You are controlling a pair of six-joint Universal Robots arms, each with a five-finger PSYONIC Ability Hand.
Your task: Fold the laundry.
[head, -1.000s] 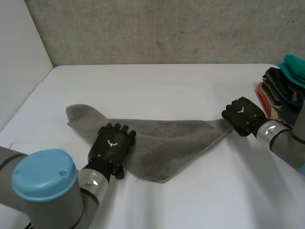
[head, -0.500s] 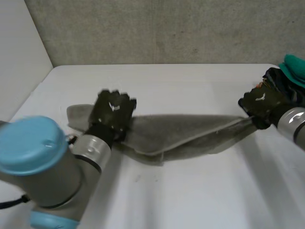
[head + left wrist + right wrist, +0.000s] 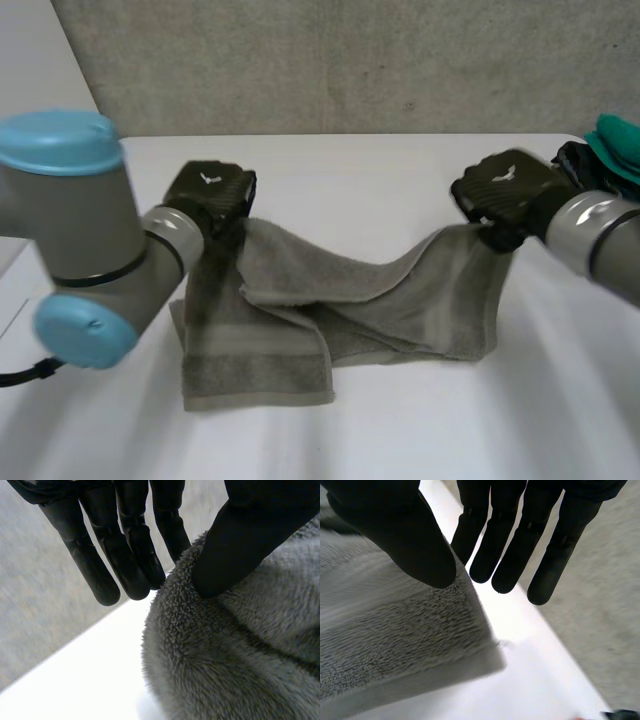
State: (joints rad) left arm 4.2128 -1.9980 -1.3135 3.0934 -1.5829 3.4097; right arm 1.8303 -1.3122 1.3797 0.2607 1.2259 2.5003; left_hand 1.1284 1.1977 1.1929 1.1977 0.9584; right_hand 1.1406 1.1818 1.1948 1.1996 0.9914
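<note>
left hand pinching grey towel fold, right hand pinching a corner

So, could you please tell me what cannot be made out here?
Head view: fingers of the left robot hand and right robot hand, hidden under their backs.
Head view: clothes pile, cut off by the edge.
Head view: lower layers of the towel, hidden by its folds.

Grey arms, light-blue caps; left robot hand, right robot hand black.
</note>
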